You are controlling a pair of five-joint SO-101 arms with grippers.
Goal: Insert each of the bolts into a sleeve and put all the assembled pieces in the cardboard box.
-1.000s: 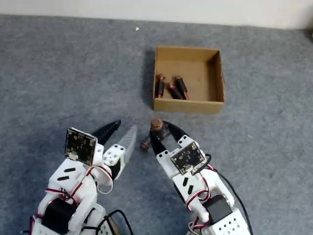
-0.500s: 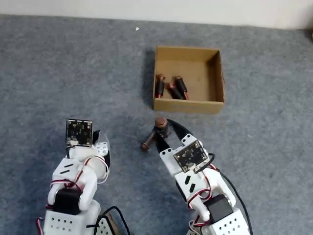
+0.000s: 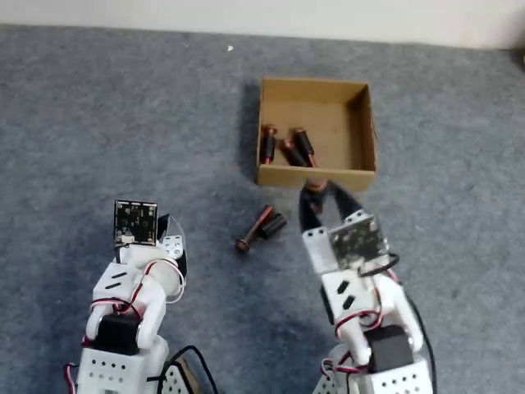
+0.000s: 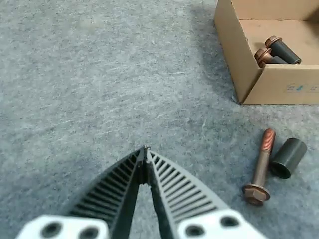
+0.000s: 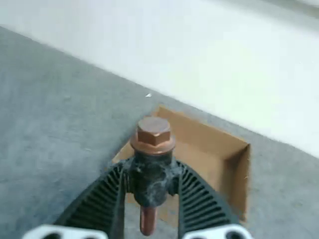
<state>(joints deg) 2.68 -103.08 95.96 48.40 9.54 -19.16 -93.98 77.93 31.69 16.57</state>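
Your right gripper (image 3: 318, 203) clamps 1 sleeved bolt (image 3: 314, 190), long axis upright, head up, mid-frame just below the cardboard box (image 3: 316, 176) near wall; box lies straight up-frame. Right arm nearer, stretched forward. Left gripper (image 4: 145, 164) closed, empty, lower left; loose bolt (image 3: 253, 229) and sleeve (image 3: 273, 225) lie between the arms

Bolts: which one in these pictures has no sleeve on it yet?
The bolt lying on the carpet beside the loose sleeve. The held bolt in the right gripper and the three in the cardboard box already wear sleeves.
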